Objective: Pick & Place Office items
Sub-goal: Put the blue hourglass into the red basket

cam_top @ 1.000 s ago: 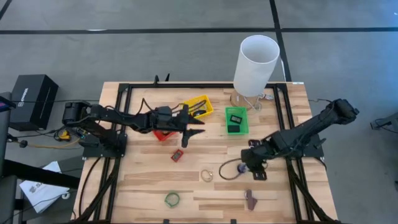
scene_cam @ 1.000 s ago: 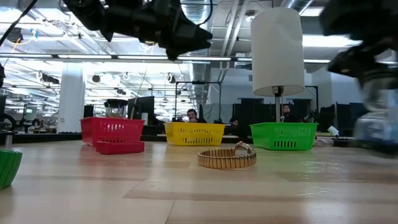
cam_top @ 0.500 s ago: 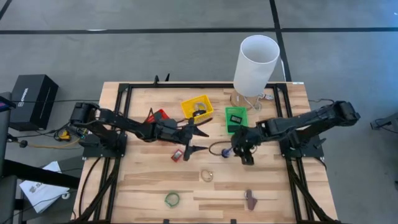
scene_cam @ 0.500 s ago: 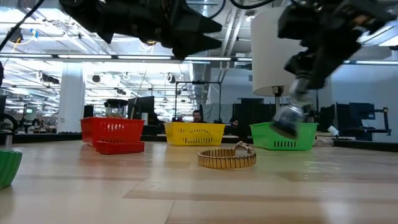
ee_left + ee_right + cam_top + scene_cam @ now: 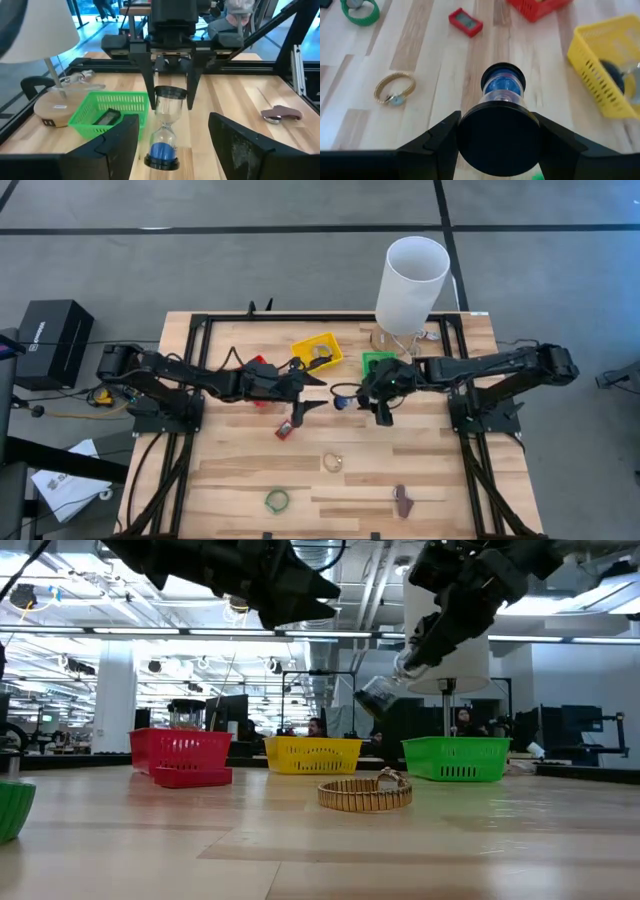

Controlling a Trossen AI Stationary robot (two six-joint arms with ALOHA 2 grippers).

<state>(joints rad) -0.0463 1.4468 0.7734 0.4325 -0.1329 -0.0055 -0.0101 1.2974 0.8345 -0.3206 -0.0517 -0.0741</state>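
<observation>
My right gripper [image 5: 368,398] is over the table's middle, just near of the green bin [image 5: 378,364], shut on an hourglass [image 5: 345,395] with black caps and blue sand. My left gripper [image 5: 312,392] is open, a short way left of the hourglass and facing it, above the red block [image 5: 286,429]. Lying flat on the wood are the red block, a gold watch [image 5: 332,462], a green ring [image 5: 276,500] and a brown clip [image 5: 402,500]. A dark item lies in the green bin [image 5: 106,118]. My right gripper pinches the hourglass between its two fingers [image 5: 146,75] at one black end cap [image 5: 170,93]. The fingers come from the table's right, slanting down. The hourglass is lifted clear, sticking out beyond the fingertips and tilted down toward the table's left, its free cap [image 5: 368,704] lowest.
The red bin [image 5: 180,750], yellow bin [image 5: 316,352] and green bin stand in a row toward the far side. A tall white cylinder [image 5: 411,284] on a stand rises at the far right. Black frame rails [image 5: 195,380] run along the table's sides. Bare wood shows near the front edge.
My right gripper has carried the hourglass from the table's near right toward the far left, rising as it went, and now holds it beside the green bin. My left gripper has opened wider, dipping toward the near edge and coming back a little.
</observation>
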